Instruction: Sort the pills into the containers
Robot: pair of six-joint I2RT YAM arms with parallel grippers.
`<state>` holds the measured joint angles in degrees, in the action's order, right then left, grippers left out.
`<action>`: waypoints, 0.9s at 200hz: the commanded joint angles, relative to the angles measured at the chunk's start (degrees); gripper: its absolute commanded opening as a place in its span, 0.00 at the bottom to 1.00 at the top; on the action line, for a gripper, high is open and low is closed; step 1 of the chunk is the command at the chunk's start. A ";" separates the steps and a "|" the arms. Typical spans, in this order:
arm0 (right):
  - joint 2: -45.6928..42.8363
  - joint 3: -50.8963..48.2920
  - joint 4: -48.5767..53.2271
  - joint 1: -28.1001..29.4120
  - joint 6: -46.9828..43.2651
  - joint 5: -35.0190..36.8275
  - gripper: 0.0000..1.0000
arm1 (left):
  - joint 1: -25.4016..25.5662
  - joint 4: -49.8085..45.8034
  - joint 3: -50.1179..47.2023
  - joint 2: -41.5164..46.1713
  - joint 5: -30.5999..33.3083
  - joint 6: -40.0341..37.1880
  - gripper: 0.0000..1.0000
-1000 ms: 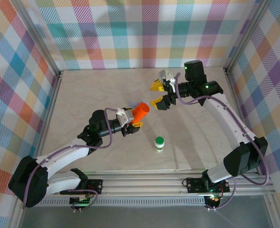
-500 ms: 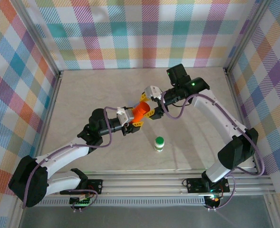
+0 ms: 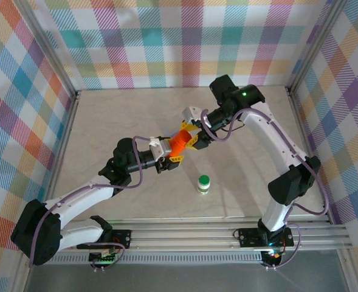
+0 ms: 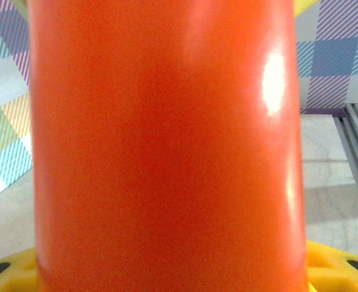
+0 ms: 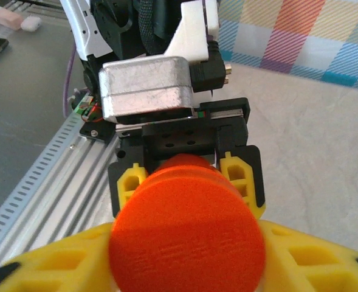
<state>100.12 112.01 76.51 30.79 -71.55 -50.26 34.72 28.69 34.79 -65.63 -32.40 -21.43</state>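
Plaid walls [image 3: 166, 42] enclose a beige table [image 3: 106, 121].

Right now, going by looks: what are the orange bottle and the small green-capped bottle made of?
Orange bottle: likely plastic, smooth and glossy; a bright highlight sits on its wall. Its cap looks matte, faintly ridged. Green-capped bottle: white body, probably plastic too, but too small to judge finish.

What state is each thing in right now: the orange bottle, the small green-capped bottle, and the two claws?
orange bottle, capped, held off the table, roughly upright.
green-capped bottle, upright on the table, closed, untouched.
left gripper, shut on the orange bottle's body.
right gripper, jaws around the orange cap, grip unclear.
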 commanded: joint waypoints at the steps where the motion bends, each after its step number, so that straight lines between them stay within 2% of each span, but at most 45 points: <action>1: 0.91 2.23 6.02 2.01 0.70 -1.90 0.39 | -0.19 -0.06 2.00 0.02 -1.23 -1.17 0.00; 29: 0.17 -1.82 -0.86 4.49 13.91 1.25 0.33 | -0.18 -0.21 2.35 0.43 0.10 -1.75 0.00; 53: -3.12 -10.82 -13.10 7.26 31.77 6.56 0.23 | -0.09 -0.79 2.82 0.99 1.82 -3.22 0.00; 68: -5.49 -16.47 -18.76 8.09 41.44 8.54 0.19 | 0.07 -0.60 2.83 1.39 2.86 -4.50 0.00; 95: -10.38 -25.87 -27.12 8.10 53.50 7.89 0.18 | 0.50 -0.76 2.72 2.02 4.44 -5.98 0.00; 106: -12.23 -28.32 -30.32 8.07 58.10 8.77 0.13 | 0.69 -0.53 2.42 2.17 4.65 -6.23 0.00; 131: -14.70 -28.95 -31.88 7.82 65.39 14.87 0.07 | 1.29 0.47 1.70 2.39 5.46 -5.99 0.00; 150: -15.64 -28.87 -34.17 6.88 72.57 15.11 0.03 | 1.91 0.34 1.60 2.26 6.20 -6.17 0.00; 155: -15.65 -28.63 -34.49 6.71 73.79 15.11 0.05 | 2.08 0.14 1.60 2.32 6.30 -6.26 0.00; 164: -15.41 -27.76 -34.07 6.75 74.95 15.20 0.19 | 2.30 -0.13 1.67 2.43 6.43 -6.41 0.00; 180: -15.37 -26.74 -33.03 6.76 73.83 13.81 0.33 | 2.52 -0.66 1.61 2.84 6.82 -6.51 0.00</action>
<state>84.03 84.51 42.46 37.17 -6.22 -35.53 35.16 19.07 34.74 -65.49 -24.86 -23.88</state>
